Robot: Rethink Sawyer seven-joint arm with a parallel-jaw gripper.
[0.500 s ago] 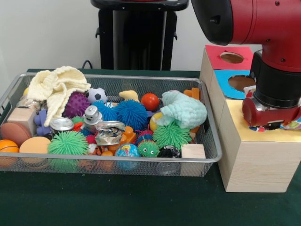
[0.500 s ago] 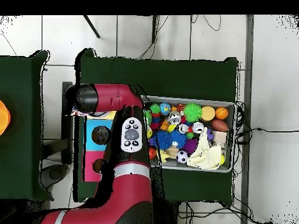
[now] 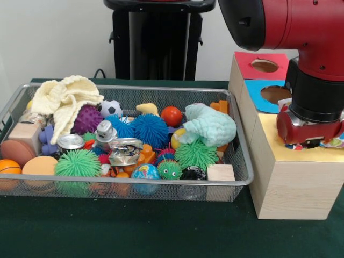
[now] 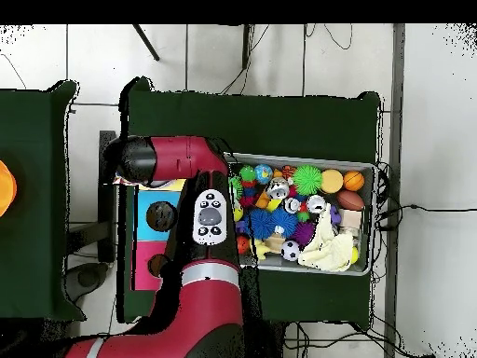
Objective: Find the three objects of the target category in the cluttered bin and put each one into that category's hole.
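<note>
My gripper hangs low over the pale yellow top of the nearest wooden box. It covers the hole there. A white cloth with multicoloured dots shows at the gripper's right side, against the yellow top. I cannot tell whether the gripper holds it. The silver wire mesh bin stands left of the boxes, full of toys. In the overhead view the red arm covers the gripper, and the bin's rim shows to its right.
The bin holds a pale yellow knitted cloth, a mint green knitted cloth, spiky rubber balls, crushed cans and wooden blocks. The blue-topped box and the red-topped box stand behind the yellow one.
The arm has stayed over the yellow-topped box. Nothing in the bin has moved.
</note>
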